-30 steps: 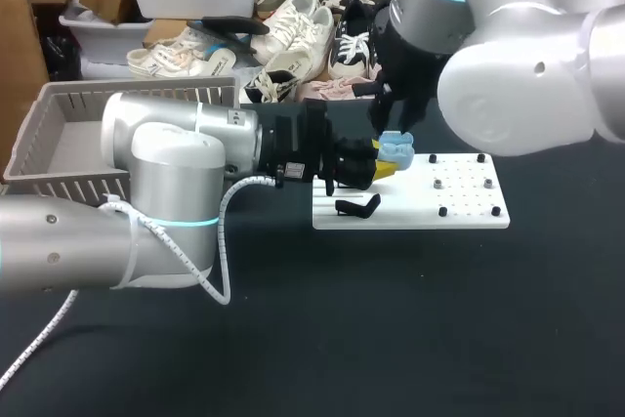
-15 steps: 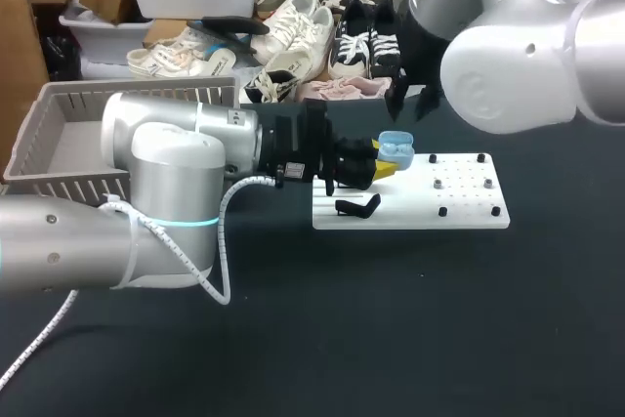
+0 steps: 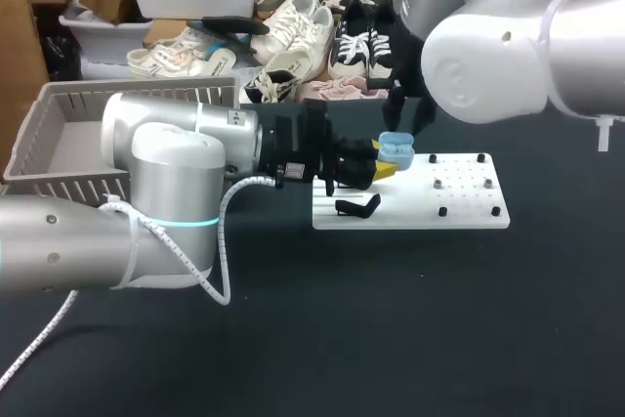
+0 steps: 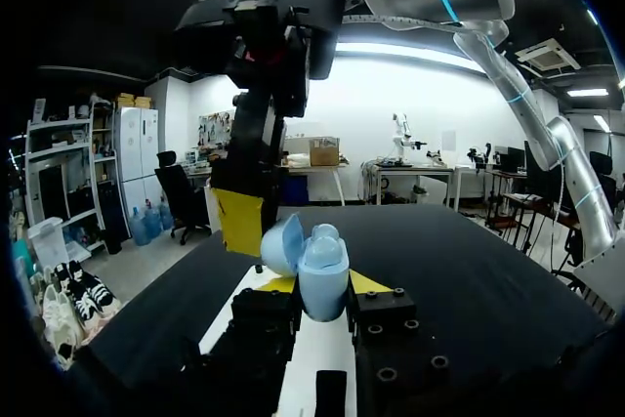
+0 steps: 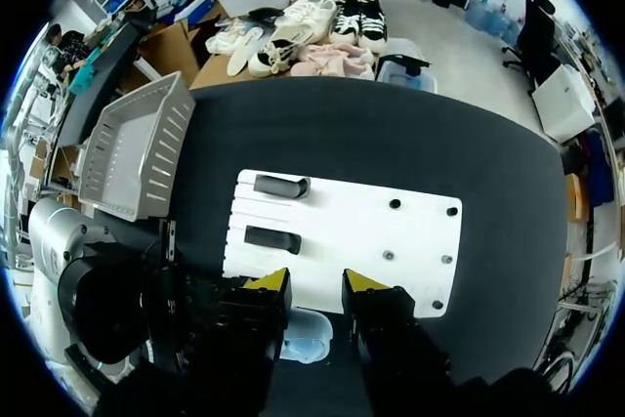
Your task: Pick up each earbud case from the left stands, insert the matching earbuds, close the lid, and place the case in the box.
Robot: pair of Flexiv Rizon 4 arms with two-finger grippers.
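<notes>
Over the white board [image 3: 469, 212], the open earbud case [image 3: 395, 148] is clamped in the left gripper [image 3: 381, 165], just beneath the parted, empty right gripper [image 5: 314, 288].

Pretty clearly a robotics lab: bulky white left arm [image 3: 166, 183] and right arm [image 3: 498, 46] over a black table [image 3: 391, 319], with a white pegged fixture board [image 3: 469, 204] and a grey slatted basket [image 3: 146, 95].

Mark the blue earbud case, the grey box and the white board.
Light blue earbud case [image 4: 323, 280]: left wrist view, body.
Grey slatted plastic box [image 3: 76, 148]: head view, bare floor.
White flat stand board [image 3: 469, 214]: head view, bare front.
</notes>
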